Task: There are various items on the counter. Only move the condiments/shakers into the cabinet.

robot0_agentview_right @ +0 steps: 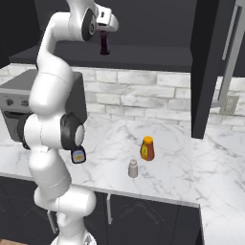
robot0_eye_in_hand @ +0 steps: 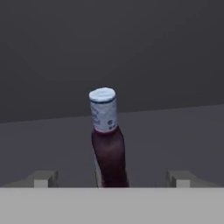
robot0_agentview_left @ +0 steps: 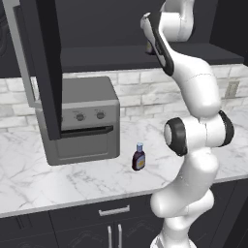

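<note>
Dark brown bottle (robot0_eye_in_hand: 108, 140) stands upright at centre frame on the cabinet shelf (robot0_eye_in_hand: 175, 131), midway between the gripper (robot0_eye_in_hand: 112, 178) tips, which sit wide apart (not touching it).

The left base view looks forward and down from behind the arm, which rises at its lower right, over the marble bench (robot0_agentview_left: 58, 179), the toaster oven (robot0_agentview_left: 85, 121) and the open cabinet (robot0_agentview_left: 145, 55) above. The right base view faces the same bench (robot0_agentview_right: 191, 162) and cabinet shelf (robot0_agentview_right: 153, 57) from the other side, arm at its lower left. The hand view sits close inside the cabinet, looking along the claw (robot0_eye_in_hand: 112, 178) at a dark bottle (robot0_eye_in_hand: 107, 140) on the shelf.
</note>
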